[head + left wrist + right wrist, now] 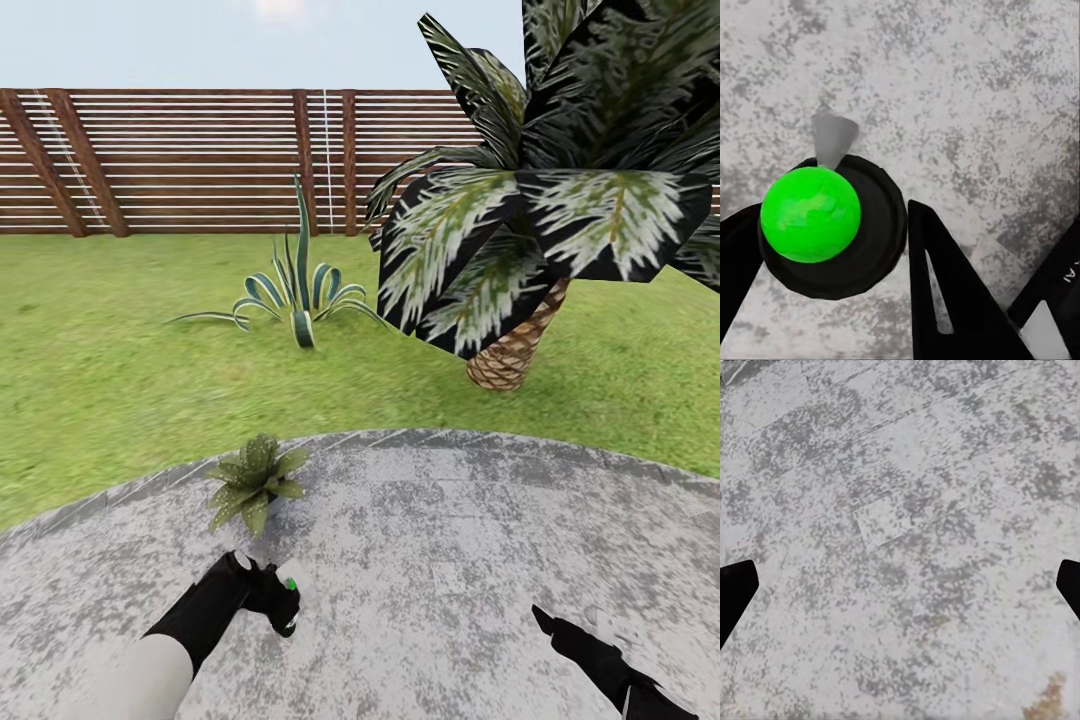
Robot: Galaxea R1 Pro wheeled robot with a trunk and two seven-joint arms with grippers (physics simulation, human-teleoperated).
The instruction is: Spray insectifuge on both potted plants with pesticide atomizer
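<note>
standing on the round grey paving [450, 520], the robot faces one potted plant [254, 480] at the paving's far left edge, next to the lawn [100, 380]. the left gripper [280, 600] hangs just short of that plant, on the robot's side of it and slightly to the right; the right gripper [560, 630] is well apart, far over on the right, so the left arm is plainly the nearer one. in the left wrist view the atomizer [825, 225] sits between the left fingers [945, 285], seen end-on as a dark round body with a bright green cap and a small grey nozzle tip poking past its rim; the left gripper is clenched on the atomizer. its long axis runs roughly along the fingers, towards the paving below, so the nozzle seems aimed at bare stone, not at the leaves; exact heading cannot be told. judgement: the coming move turns on swinging the nozzle forward and slightly left until it bears on the rosette. the right gripper [900, 585] is spread wide and holds nothing, with only fingertip corners at the frame edges over paving. the second plant is not identified; the striped agave [295, 300] and the palm [540, 220] stand further back before the fence [200, 160].
</note>
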